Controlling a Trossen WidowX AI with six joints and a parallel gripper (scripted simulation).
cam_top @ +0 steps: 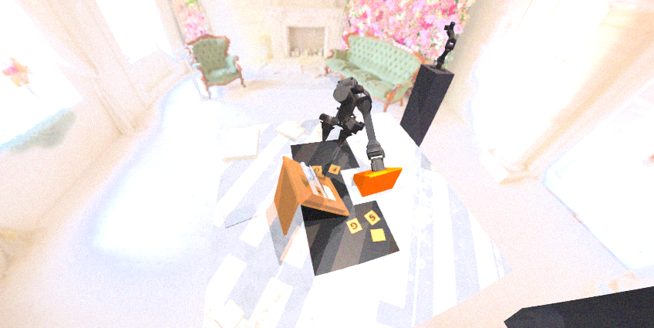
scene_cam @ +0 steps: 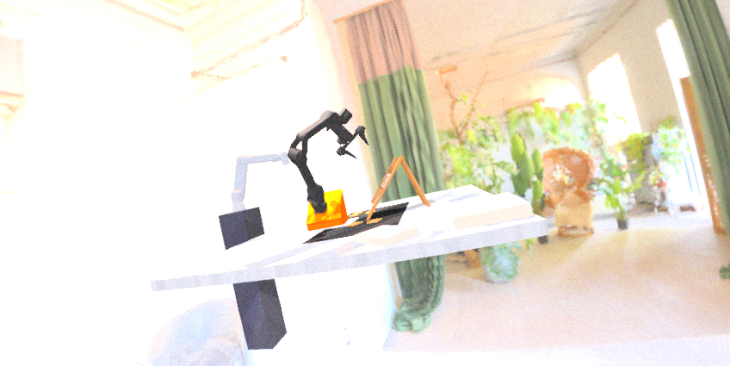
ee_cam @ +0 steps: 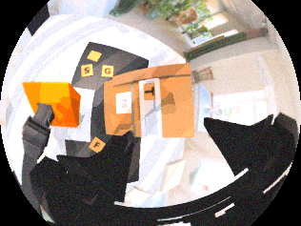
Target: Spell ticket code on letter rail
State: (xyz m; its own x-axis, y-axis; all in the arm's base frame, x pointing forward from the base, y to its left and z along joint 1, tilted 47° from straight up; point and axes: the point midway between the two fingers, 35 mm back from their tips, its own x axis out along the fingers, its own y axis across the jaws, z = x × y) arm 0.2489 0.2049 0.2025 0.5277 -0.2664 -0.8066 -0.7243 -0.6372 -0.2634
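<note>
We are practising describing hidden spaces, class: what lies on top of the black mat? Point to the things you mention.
Letter tiles, including G [cam_top: 354,224] [ee_cam: 108,71] and F [cam_top: 334,169] [ee_cam: 97,145]; the board [cam_top: 287,187] [scene_cam: 412,182] [ee_cam: 178,113] covers part.

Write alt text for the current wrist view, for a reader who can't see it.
The open gripper's black fingers frame an orange board whose pale rail holds a T tile. Tiles S, G and F lie off the board, near an orange block.

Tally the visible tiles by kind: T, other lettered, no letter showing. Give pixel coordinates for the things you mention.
T tile [ee_cam: 150,92]: 1
Other lettered tiles [cam_top: 354,224] [ee_cam: 108,71]: 4, one partly hidden
Tile showing no letter [cam_top: 378,235] [ee_cam: 94,55]: 1
Total: 6
</note>
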